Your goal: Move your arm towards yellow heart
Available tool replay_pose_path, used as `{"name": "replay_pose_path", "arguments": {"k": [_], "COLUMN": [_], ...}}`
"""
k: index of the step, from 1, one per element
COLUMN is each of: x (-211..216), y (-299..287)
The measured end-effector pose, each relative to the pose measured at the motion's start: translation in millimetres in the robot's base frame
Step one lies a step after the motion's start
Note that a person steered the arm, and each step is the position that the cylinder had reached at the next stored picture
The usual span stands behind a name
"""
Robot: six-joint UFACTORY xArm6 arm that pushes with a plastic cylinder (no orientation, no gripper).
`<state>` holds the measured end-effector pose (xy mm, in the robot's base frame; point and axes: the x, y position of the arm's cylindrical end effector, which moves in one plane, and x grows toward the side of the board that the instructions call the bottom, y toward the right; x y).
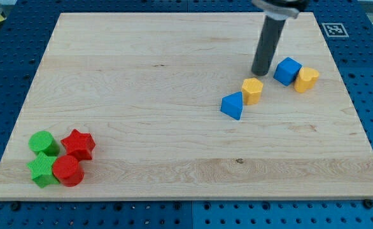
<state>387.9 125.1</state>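
Yellow heart [306, 79] far right on wooden board [142, 95], touching blue cube [288, 70].
Rod only, no hand to open or close; my tip [260, 73] left of cube, just beyond yellow block [252, 91].

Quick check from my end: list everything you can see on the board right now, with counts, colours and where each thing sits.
Wooden board: 1, light wood, fills most of the view, lying on a blue perforated table.
Blue blocks: 2; a cube at the view's right, a wedge-like one lower and further left.
Yellow blocks: 2; one touching the cube's right side, one between the cube and the wedge. The heart is the one touching the cube.
Green blocks: 2, bottom-left cluster; a round one above a star.
Red blocks: 2, same cluster; a star above a round one.
Marker tag: 1, black and white, board's top-right corner.
My tip: 1, dark rod, just above the middle yellow block, left of the blue cube.
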Motion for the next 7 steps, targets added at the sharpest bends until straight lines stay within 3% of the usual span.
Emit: {"name": "replay_pose_path", "arguments": {"k": [3, 6, 7], "x": [-33.5, -64.1, -45.2], "y": [-15.6, 71.3, 108.0]}}
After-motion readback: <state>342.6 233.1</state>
